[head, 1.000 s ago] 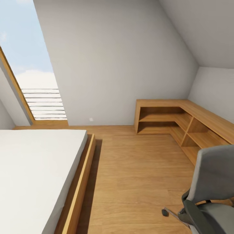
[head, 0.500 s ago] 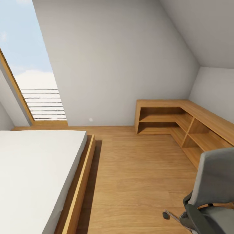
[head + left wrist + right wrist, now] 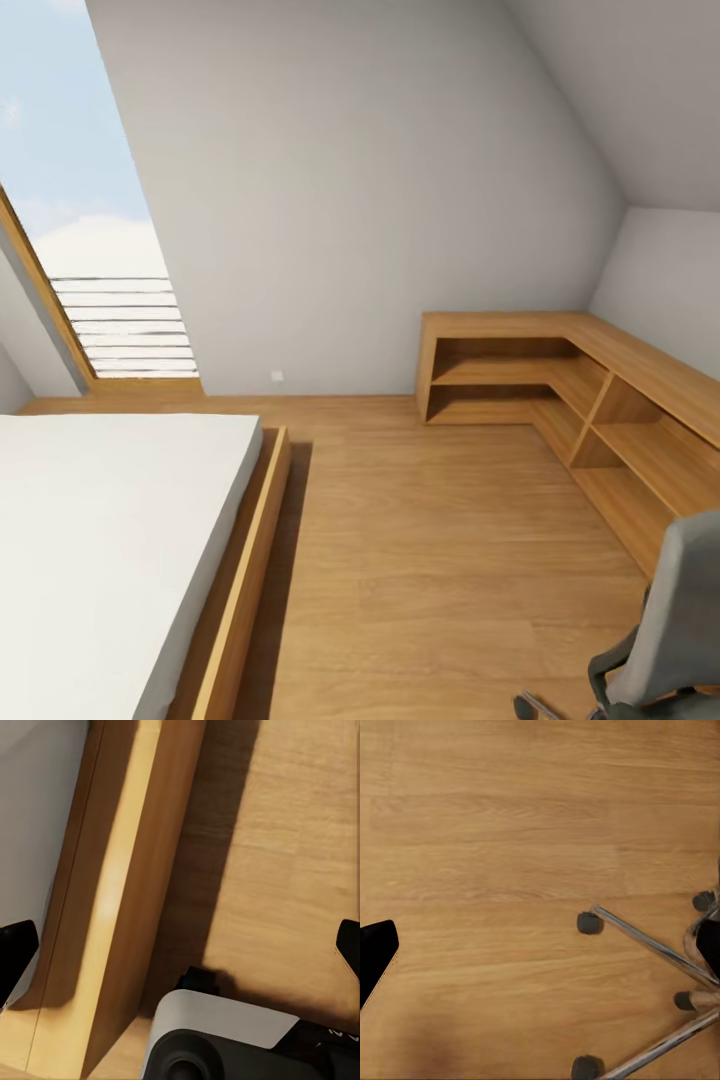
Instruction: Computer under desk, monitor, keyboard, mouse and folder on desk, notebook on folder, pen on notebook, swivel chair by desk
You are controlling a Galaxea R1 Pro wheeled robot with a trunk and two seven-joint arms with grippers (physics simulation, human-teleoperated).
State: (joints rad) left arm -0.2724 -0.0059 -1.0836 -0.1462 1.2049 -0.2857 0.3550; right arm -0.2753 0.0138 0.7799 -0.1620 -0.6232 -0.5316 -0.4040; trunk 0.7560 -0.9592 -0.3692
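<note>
From the head camera, the whole picture has shifted since a second ago: the swivel chair [image 3: 668,628] has slid from a large shape low on the right to a slightly smaller, lower one at about 4 o'clock, and the corner shelf unit [image 3: 560,385] at 3 o'clock sits slightly lower. That reads as the camera turning and moving, not the furniture. The bed [image 3: 110,540] fills 8 o'clock, the slanted window [image 3: 75,215] stands at 10 o'clock, and bare wooden floor [image 3: 430,560] lies between. For the task this likely means the robot is travelling and searching, with the chair slipping out of sight. The chair's grey back stands upright, its long axis vertical; which way its seat faces cannot be told.

In the left wrist camera, the left gripper [image 3: 180,945] has its two dark fingertips far apart at the picture's edges, spread wide with nothing between them, above the bed's wooden frame [image 3: 124,892] and floor.

In the right wrist camera, the right gripper [image 3: 547,949] is likewise spread and empty. Beneath it the chair's chrome base [image 3: 660,967] shows, its spokes running outward to black castors on the floor.
</note>
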